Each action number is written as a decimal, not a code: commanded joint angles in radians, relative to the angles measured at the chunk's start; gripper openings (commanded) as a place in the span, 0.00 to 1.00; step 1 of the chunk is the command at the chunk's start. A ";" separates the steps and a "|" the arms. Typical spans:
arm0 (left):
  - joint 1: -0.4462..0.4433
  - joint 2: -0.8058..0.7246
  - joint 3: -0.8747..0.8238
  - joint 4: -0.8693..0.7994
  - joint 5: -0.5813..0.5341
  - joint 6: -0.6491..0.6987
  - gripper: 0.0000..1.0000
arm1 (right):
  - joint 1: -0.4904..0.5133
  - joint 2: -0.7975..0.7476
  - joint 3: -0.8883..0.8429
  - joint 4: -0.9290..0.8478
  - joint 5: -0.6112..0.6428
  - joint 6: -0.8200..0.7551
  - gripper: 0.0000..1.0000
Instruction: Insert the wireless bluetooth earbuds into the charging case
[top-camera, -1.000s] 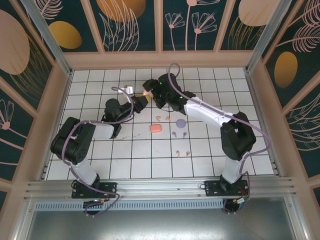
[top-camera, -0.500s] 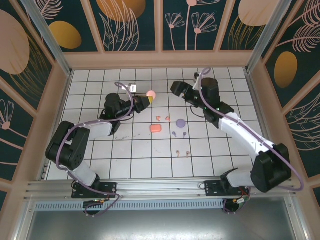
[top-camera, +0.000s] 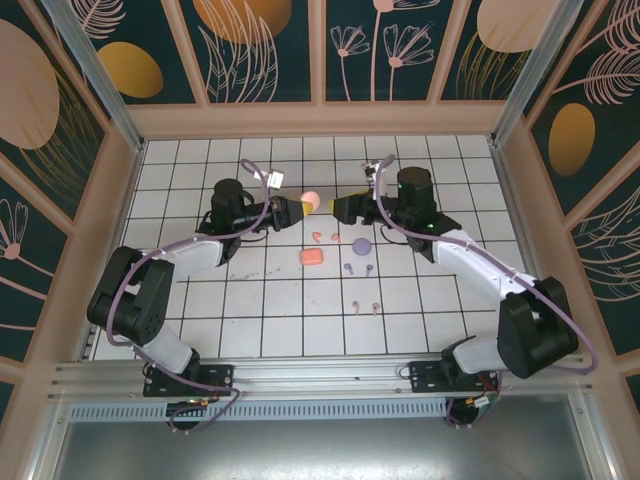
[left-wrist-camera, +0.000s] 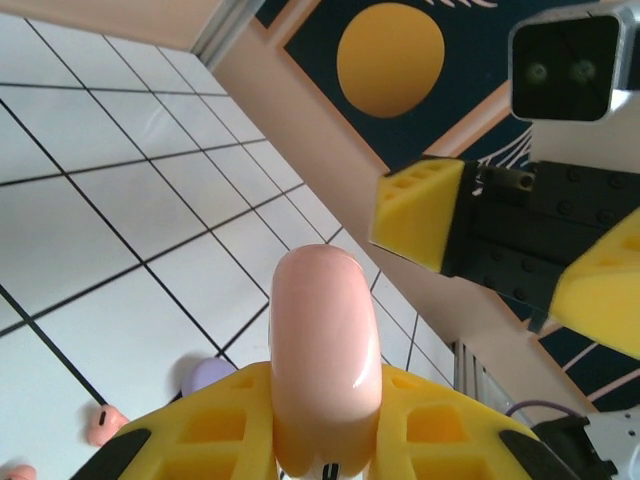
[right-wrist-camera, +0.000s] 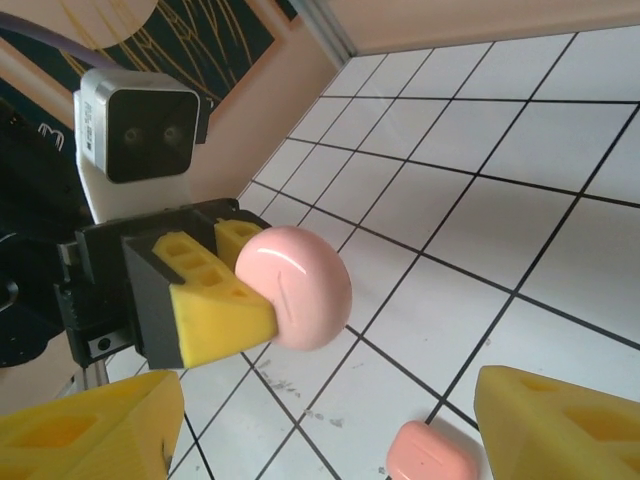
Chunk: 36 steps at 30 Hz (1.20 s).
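The left pincer (top-camera: 300, 206) is clamped on the pale pink charging case (left-wrist-camera: 325, 330), held clear of the worktop (top-camera: 280, 320). Its yellow pads (left-wrist-camera: 230, 430) pinch the lower end, and the rounded top sticks out free. The shell looks glossy, hard and light. It should keep its shape under the squeeze, but it could slip or twist if bumped, so its broad sides seem the safest place for a second grip.

Below that pincer, toward the arm bases, a coral case (top-camera: 312, 257) lies on the tiles. Just right of it, under the gap between both pincers, sit the earbuds (top-camera: 349, 268) in three loose pairs, none in a case. They are tiny and stemmed, probably feather-light and liable to skid or flip. Taking one across the bulb looks better than by the thin stem. A purple disc (top-camera: 361, 244), perhaps another case, lies among them.

The right pincer (top-camera: 334, 208), jaws apart and empty, faces the pink case, near it but not touching.

The worktop is smooth white tile with dark lines, and wooden walls (top-camera: 100, 230) box it closely.
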 joint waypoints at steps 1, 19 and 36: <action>-0.013 -0.027 0.041 -0.042 0.047 0.040 0.00 | 0.015 0.035 0.058 0.046 -0.065 -0.042 0.76; -0.021 -0.085 0.057 -0.067 0.078 0.052 0.00 | 0.045 0.157 0.106 0.033 -0.026 -0.045 0.66; -0.033 -0.120 0.028 -0.097 0.074 0.083 0.00 | -0.045 0.094 -0.010 0.061 -0.017 0.028 0.60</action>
